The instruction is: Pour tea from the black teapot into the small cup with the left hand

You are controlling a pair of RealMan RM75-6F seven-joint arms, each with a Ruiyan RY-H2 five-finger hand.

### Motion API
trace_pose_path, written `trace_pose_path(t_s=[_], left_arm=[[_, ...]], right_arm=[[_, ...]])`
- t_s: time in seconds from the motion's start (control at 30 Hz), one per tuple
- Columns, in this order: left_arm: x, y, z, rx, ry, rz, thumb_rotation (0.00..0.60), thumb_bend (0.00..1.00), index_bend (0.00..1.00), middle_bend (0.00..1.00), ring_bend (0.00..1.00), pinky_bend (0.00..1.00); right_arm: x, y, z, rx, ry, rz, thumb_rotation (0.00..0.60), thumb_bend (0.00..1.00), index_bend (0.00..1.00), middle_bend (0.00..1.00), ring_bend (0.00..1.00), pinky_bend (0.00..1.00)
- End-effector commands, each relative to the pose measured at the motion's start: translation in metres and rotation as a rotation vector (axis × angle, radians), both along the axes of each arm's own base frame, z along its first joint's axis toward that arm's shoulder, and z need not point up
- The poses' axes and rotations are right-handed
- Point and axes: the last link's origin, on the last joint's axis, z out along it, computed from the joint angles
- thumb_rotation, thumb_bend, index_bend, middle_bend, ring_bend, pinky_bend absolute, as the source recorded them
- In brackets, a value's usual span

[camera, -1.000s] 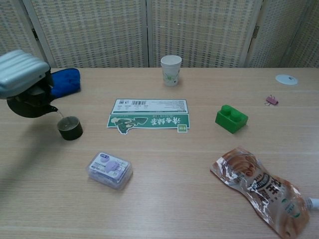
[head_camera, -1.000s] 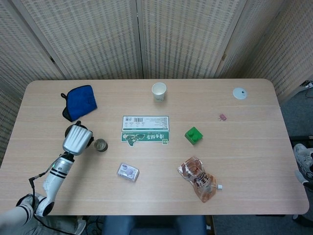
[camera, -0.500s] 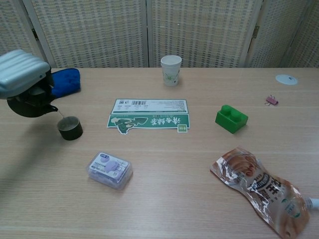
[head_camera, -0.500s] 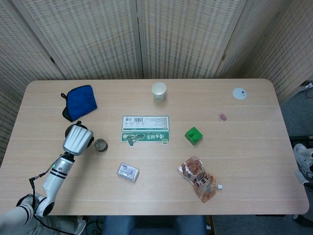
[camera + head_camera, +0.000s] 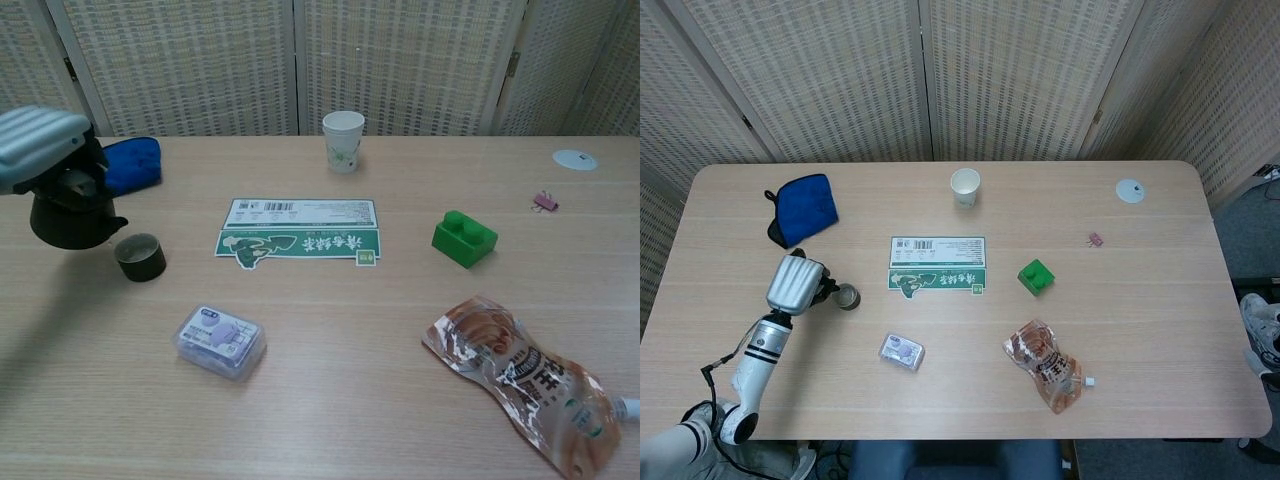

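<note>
The left hand grips the black teapot from above at the bench's left side, fingers wrapped over its top; the pot hangs upright with its spout toward the small cup, which stands just beside it and holds dark tea. The right hand is in neither view. Outward lie one blue cloth behind the pot, one green-and-white printed card, one small clear box, one white paper cup, one green block, one printed pouch, one pink clip and one white disc. A second ago the pot was tipped with a thin stream falling into the cup; now it is level and no stream shows. The bench is pale wood-grain, backed by woven folding screens.
</note>
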Motion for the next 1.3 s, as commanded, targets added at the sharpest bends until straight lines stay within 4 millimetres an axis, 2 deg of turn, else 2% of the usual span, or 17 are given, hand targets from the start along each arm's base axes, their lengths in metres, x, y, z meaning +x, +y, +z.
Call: trace_pose_path(t_s=[0.03,0.3,0.33,0.47,0.5,0.7,1.07,1.3], left_arm=[[0.001,0.002,0.004,-0.004,-0.123,0.041,0.599,0.40,1.00,1.00,1.00,0.46],[-0.003,0.006,0.017,-0.027,-0.410,0.149,0.585,0.40,1.00,1.00,1.00,0.46],[-0.004,0.005,0.018,-0.035,-0.443,0.168,0.566,0.40,1.00,1.00,1.00,0.46],[-0.009,0.002,0.025,-0.077,-0.564,0.227,0.383,0.35,1.00,1.00,1.00,0.46],[-0.010,0.002,0.026,-0.080,-0.573,0.234,0.369,0.33,1.00,1.00,1.00,0.46],[-0.017,0.003,0.032,-0.068,-0.546,0.242,0.351,0.29,1.00,1.00,0.99,0.46],[-0.027,0.016,0.030,-0.030,-0.460,0.254,0.317,0.26,1.00,1.00,0.98,0.46],[-0.038,0.027,0.028,-0.007,-0.403,0.290,0.314,0.25,0.99,1.00,0.92,0.43]], right_arm=[[0.001,0.000,0.000,0.001,0.000,0.000,0.600,0.17,0.38,0.33,0.25,0.20],[0.002,0.000,0.000,0.001,0.001,0.002,0.600,0.17,0.38,0.33,0.25,0.20],[0.002,-0.001,-0.001,0.001,0.000,0.003,0.600,0.17,0.38,0.33,0.25,0.20],[0.002,-0.001,-0.001,0.003,0.000,0.004,0.600,0.17,0.38,0.33,0.25,0.20],[0.002,-0.001,-0.001,0.003,0.000,0.005,0.600,0.17,0.38,0.33,0.25,0.20],[0.003,-0.002,-0.002,0.006,-0.002,0.007,0.600,0.17,0.38,0.33,0.25,0.20],[0.002,-0.001,-0.002,0.008,-0.003,0.002,0.600,0.17,0.38,0.33,0.25,0.20],[0.000,-0.001,-0.002,0.008,-0.002,-0.005,0.600,0.17,0.38,0.33,0.25,0.20]])
